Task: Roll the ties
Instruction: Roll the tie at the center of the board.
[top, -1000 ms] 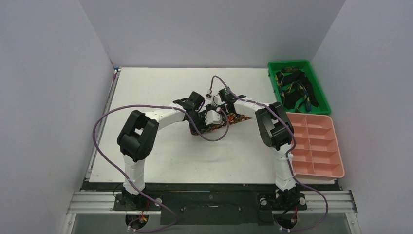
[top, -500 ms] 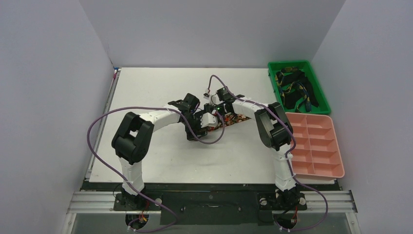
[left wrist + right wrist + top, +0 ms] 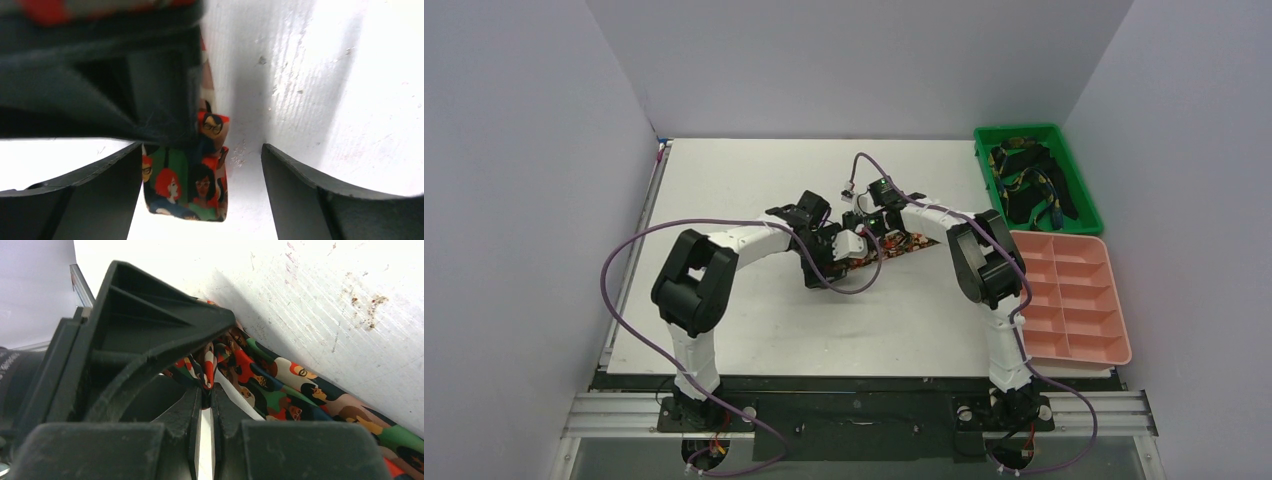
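Observation:
A dark tie point(image 3: 908, 243) printed with red, orange and green faces lies at the table's middle. In the left wrist view its folded end point(image 3: 186, 187) sits between the wide-apart fingers of my left gripper point(image 3: 200, 200), close to the left finger point(image 3: 90, 195) and clear of the right one. My left gripper point(image 3: 834, 252) is open. My right gripper point(image 3: 206, 390) is shut, pinching a raised fold of the tie point(image 3: 280, 385) at its fingertips. In the top view the right gripper point(image 3: 870, 224) meets the left over the tie's left end.
A green bin point(image 3: 987, 160) at the back right holds several dark patterned ties point(image 3: 1029, 185). A pink divided tray point(image 3: 1076, 298) stands in front of it. The left arm's purple cable point(image 3: 856, 283) loops over the table just before the tie.
My left gripper has opened and let go of the tie's end, and the left arm has shifted slightly left. The right gripper stays shut on the fold.

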Controlling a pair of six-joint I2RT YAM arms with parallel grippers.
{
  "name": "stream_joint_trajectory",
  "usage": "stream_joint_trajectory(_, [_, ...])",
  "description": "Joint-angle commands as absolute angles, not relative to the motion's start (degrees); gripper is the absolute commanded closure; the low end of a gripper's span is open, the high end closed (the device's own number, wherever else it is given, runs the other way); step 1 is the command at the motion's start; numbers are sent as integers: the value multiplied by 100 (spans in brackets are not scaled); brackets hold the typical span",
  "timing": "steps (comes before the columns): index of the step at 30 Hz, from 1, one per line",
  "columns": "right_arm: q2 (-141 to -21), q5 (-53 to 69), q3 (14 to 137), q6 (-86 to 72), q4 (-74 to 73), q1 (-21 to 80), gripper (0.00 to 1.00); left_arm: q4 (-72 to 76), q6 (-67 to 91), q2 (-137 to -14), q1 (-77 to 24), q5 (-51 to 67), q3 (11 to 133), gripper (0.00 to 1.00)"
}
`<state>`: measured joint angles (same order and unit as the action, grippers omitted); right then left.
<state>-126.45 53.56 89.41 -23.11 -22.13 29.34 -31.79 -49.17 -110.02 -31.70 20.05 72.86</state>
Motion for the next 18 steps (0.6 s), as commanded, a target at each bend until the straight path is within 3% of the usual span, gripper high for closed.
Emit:
stream_joint_trajectory(1, [-12791,5316,9216,-1991,-2316,2984,100,-2917,-4889,-10741,-2889,2262,7348,17])
stream_joint_trajectory(7, [-12811,5332,9239,-1996,-2340,2988,100,-3038,-4665,-10804,-2375,3227,7578,17])
stream_joint_trajectory(18, [-12808,5408,9299,-2230,-2171,2979,100,-3330,-5169,-11070,-2673,2975,7677,20])
